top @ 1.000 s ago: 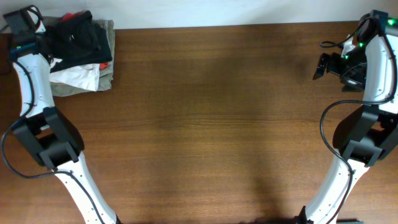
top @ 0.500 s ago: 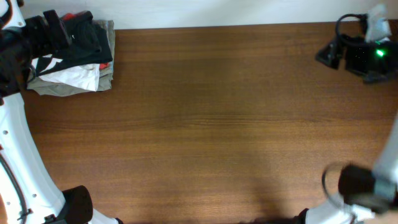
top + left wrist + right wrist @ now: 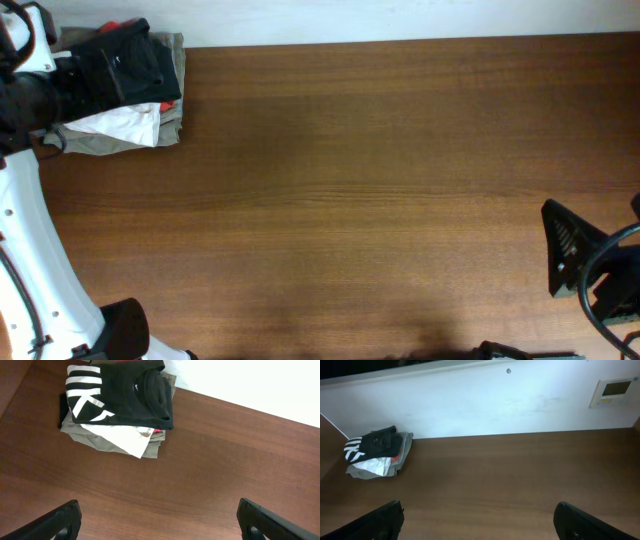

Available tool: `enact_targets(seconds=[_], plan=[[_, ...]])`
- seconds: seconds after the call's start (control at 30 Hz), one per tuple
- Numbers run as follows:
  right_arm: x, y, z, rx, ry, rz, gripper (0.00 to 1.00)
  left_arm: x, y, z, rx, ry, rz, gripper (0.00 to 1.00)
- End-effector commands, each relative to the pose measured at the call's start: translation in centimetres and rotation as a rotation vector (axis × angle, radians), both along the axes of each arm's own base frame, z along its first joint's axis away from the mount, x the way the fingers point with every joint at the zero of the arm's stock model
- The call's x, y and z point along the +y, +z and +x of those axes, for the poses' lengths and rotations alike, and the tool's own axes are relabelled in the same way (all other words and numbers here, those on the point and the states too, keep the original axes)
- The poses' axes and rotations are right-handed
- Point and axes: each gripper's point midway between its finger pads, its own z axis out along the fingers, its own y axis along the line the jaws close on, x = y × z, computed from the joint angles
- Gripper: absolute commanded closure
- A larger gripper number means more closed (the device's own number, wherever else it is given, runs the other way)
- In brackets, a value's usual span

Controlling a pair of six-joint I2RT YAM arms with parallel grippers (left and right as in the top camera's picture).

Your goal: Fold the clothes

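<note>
The clothes, a black shirt with white block lettering, lie folded on top of a small pile at the table's far left corner. In the left wrist view my left gripper is open, its fingers wide apart above bare wood, a little short of the pile and holding nothing. From overhead it hangs over the pile's left part. My right gripper is open and empty too, far from the shirt. One of its fingers shows at the front right.
Under the shirt lie a white garment, an olive-grey one and a bit of red. The wooden table ends at a white wall behind the pile. A wall panel is at the far right.
My left gripper has opened from nearly shut to wide and now sits over the pile's left side. The right arm has swung from the back right corner to the front right.
</note>
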Motion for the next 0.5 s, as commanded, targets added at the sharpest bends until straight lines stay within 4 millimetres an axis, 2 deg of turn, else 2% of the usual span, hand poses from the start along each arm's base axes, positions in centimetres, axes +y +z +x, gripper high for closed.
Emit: enact_targets(seconds=[0.0,0.03,0.13,0.27,0.3,0.4,0.47], plan=[[0.1,-1.6,0.6,0.064,0.026,0.007,0.01,-0.1,-0.2,0.2,0.006,-0.004,0.0,0.01],[0.5,-3.0,1.0,0.096,0.062,-0.004,0.01,-0.1,-0.2,0.2,0.006,-0.004,0.0,0.01],[1.4,-4.8,2.2,0.015,0.144,-0.055,0.01,-0.1,-0.2,0.2,0.006,-0.004,0.0,0.01],[2.0,-13.2,4.7,-0.119,0.195,-0.097,0.01,-0.1,-0.2,0.2,0.006,-0.004,0.0,0.01],[2.3,-16.7,5.2,-0.169,0.211,-0.104,0.01,-0.1,-0.2,0.2,0.006,-0.004,0.0,0.01],[3.4,-21.4,5.1,-0.306,0.258,-0.118,0.01,-0.1,-0.2,0.2,0.006,-0.004,0.0,0.01],[3.6,-23.5,5.5,-0.425,0.26,-0.132,0.01,-0.1,-0.2,0.2,0.006,-0.004,0.0,0.01]])
